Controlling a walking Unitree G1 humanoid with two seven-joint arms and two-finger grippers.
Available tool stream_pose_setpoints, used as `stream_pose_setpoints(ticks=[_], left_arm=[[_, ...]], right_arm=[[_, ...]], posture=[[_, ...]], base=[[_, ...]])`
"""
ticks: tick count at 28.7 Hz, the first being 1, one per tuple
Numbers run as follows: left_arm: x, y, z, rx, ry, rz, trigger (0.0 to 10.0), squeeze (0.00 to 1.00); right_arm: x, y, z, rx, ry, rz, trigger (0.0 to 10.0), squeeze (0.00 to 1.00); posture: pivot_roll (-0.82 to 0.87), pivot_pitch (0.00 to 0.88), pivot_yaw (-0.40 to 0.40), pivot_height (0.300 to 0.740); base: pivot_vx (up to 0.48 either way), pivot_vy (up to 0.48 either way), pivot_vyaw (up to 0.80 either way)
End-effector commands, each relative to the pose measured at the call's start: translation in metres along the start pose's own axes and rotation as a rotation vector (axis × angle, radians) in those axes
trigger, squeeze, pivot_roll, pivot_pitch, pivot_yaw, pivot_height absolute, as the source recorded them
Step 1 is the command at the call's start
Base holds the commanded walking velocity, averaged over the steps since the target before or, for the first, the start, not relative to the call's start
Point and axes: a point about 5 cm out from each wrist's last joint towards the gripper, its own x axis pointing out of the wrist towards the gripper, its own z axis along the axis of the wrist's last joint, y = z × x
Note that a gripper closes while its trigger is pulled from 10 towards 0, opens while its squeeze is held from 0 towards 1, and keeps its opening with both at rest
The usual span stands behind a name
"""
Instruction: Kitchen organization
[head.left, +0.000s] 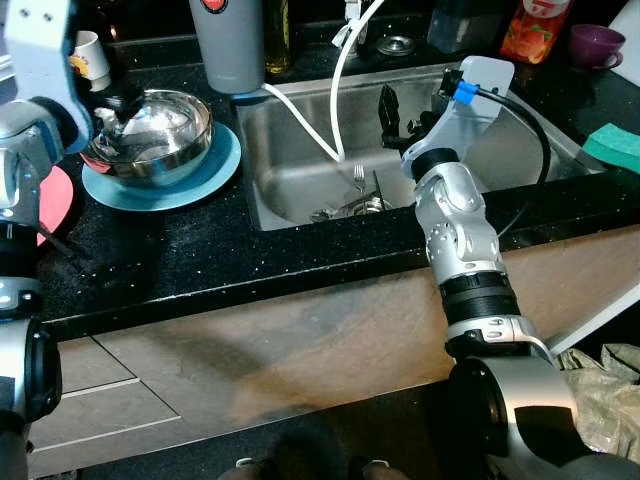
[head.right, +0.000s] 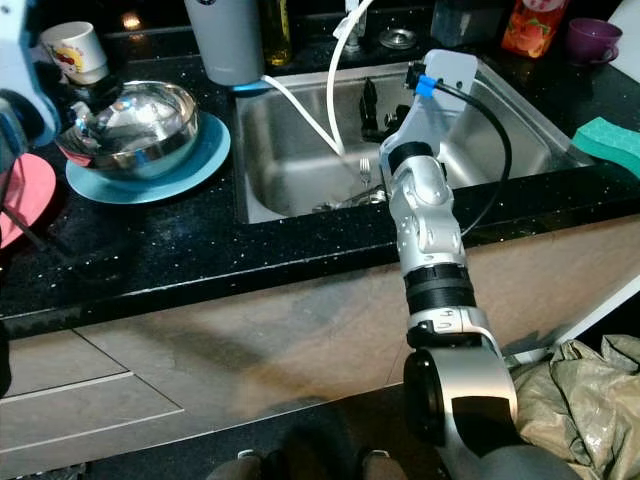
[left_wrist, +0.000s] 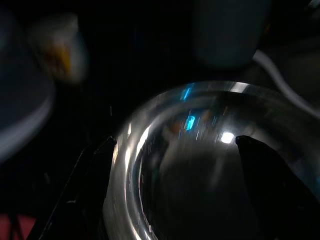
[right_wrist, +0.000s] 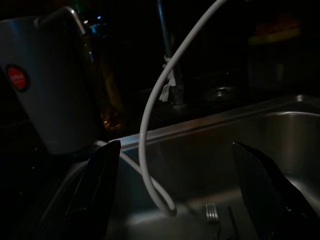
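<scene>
Over the sink (head.left: 300, 190), set into the black counter (head.left: 200, 260), the right gripper (head.left: 400, 115) is hanging above the basin, its two black fingers (right_wrist: 100, 185) spread wide with nothing between them. Fork (head.left: 358, 180) and other cutlery are lying at the basin bottom near the drain, just below and ahead of that gripper; the wide spread suggests it is being lined up to reach down for them. A white hose (head.left: 335, 90) is drooping from the back edge of the sink into the basin, close beside the gripper's path, and could get snagged.

Toward the counter's left end, the steel bowl (head.left: 155, 135) is sitting on a blue plate (head.left: 190, 185), probably stacked there to keep the washing-up together. The left gripper (left_wrist: 175, 145) is hovering right at the bowl's rim, fingers (left_wrist: 97, 170) spread on either side of the near rim; whether they are touching the metal cannot be told. That straddling pose reads as readiness to pinch the rim and lift the bowl.

A grey jug (head.left: 230, 40) with a red button is standing at the sink's back left corner, a white cup (head.left: 90, 55) behind the bowl. A green sponge (head.left: 615, 145) is lying at the counter's right edge, and a pink plate (head.left: 55, 200) at the far left edge.
</scene>
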Motion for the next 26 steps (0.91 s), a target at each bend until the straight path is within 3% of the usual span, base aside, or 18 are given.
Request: stream_pose_setpoints(ticks=[1, 4, 8, 13, 22, 26], left_arm=[[0.002, 0.002, -0.009, -0.047, 0.041, 0.025, 10.0, 0.0], [0.004, 0.003, -0.016, -0.131, 0.068, 0.031, 10.0, 0.0], [0.009, 0.009, -0.026, -0.182, 0.132, 0.099, 10.0, 0.0], [0.012, 0.01, -0.024, -0.172, 0.121, 0.129, 10.0, 0.0], [0.012, 0.022, 0.006, -0.099, 0.003, 0.222, 10.0, 0.0], [0.011, 0.025, 0.01, -0.078, 0.019, 0.235, 10.0, 0.0]], right_arm=[[-0.001, 0.004, 0.0, 0.007, 0.001, 0.017, 10.0, 0.0], [-0.001, 0.005, 0.002, 0.006, 0.0, 0.021, 10.0, 0.0], [-0.002, 0.005, 0.004, 0.0, -0.001, 0.022, 10.0, 0.0], [-0.002, 0.004, 0.004, -0.002, 0.001, 0.023, 10.0, 0.0], [-0.001, 0.002, 0.007, -0.009, -0.003, 0.023, 10.0, 0.0], [-0.001, 0.001, 0.008, -0.012, -0.001, 0.022, 10.0, 0.0]], posture=[[0.06, 0.14, 0.015, 0.74], [0.06, 0.14, 0.018, 0.74], [0.06, 0.143, 0.02, 0.74], [0.06, 0.144, 0.018, 0.74], [0.05, 0.146, 0.019, 0.74], [0.06, 0.147, 0.02, 0.74]], base=[[0.0, 0.0, 0.0], [0.0, 0.0, 0.0], [0.0, 0.0, 0.0], [0.0, 0.0, 0.0], [0.0, 0.0, 0.0], [0.0, 0.0, 0.0]])
